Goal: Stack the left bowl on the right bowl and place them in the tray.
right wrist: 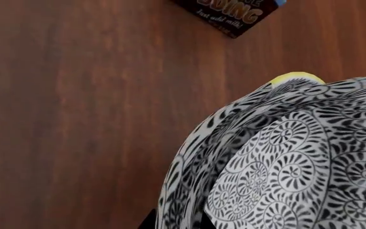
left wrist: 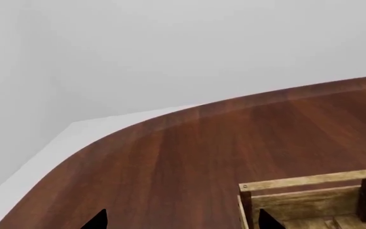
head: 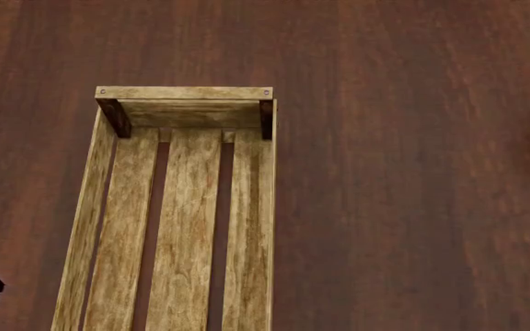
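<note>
The right hand shows in its own wrist view only as dark finger tips (right wrist: 150,220) at the picture's border, against the rim of the bowls; whether it is clenched on that rim cannot be told. Two bowls appear there, patterned black on white, one nested in the other: the outer bowl (right wrist: 189,157) and the inner bowl (right wrist: 285,176), filling much of that view above the table (right wrist: 75,119). A small yellow thing (right wrist: 296,77) peeks out past the bowls' far rim; what it is cannot be told. Beyond it lies one dark pudding box (right wrist: 230,14), only its corner in sight, apart from the bowls.

The left hand (left wrist: 183,222) shows two dark finger tips (left wrist: 97,220) set well apart with nothing between them, so it is released. One tip stands over bare wood, the other before the end of the tray (left wrist: 310,181).

In the head view there is one tray (head: 184,93), pale and slatted, with brown corner posts, lying lengthwise on the dark wooden table, its near end cut off by the picture. Nothing lies in the part of it that shows. A dark part of an arm sits at the left border, clear of the tray.
</note>
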Tool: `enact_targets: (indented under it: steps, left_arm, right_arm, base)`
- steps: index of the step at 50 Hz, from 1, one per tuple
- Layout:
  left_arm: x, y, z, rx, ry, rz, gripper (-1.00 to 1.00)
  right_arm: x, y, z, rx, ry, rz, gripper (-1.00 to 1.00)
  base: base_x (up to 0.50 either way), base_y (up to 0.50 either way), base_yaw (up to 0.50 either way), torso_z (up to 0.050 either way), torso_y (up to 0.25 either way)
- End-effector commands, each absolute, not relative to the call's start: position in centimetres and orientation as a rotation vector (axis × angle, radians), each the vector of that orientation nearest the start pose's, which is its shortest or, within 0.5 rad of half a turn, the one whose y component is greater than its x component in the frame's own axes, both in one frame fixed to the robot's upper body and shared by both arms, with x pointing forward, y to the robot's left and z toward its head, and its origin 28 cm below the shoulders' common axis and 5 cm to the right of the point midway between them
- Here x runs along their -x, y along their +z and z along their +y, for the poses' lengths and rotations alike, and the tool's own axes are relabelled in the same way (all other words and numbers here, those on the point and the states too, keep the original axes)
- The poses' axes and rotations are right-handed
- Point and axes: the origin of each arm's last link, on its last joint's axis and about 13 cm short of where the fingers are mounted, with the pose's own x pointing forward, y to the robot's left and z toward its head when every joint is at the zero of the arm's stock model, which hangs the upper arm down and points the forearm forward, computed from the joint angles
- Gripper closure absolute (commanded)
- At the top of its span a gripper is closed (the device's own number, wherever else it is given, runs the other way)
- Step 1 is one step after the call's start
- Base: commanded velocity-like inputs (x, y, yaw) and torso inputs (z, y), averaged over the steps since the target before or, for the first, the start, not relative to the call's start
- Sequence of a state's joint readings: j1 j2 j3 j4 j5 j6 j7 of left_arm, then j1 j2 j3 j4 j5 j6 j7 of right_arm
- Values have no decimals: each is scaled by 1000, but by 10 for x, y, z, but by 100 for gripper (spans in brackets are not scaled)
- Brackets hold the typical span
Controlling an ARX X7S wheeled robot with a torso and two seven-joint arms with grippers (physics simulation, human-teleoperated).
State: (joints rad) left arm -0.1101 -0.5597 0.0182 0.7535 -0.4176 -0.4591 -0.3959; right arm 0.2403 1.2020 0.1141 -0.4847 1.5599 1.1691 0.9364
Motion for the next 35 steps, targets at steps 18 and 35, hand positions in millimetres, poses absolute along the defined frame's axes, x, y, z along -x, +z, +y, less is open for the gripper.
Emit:
enact_targets:
  steps: [18,35]
  left_arm:
    - [-192,173,264,-142,93,-362,-100]
    - [-191,174,268,-138,111,-372,-100]
  right_arm:
    - [-181,256,-217,500,-316,446,100]
    - [-194,270,-196,591,-240,396,100]
  base:
    - [0,0,0,0,0]
    - [0,0,0,0,0]
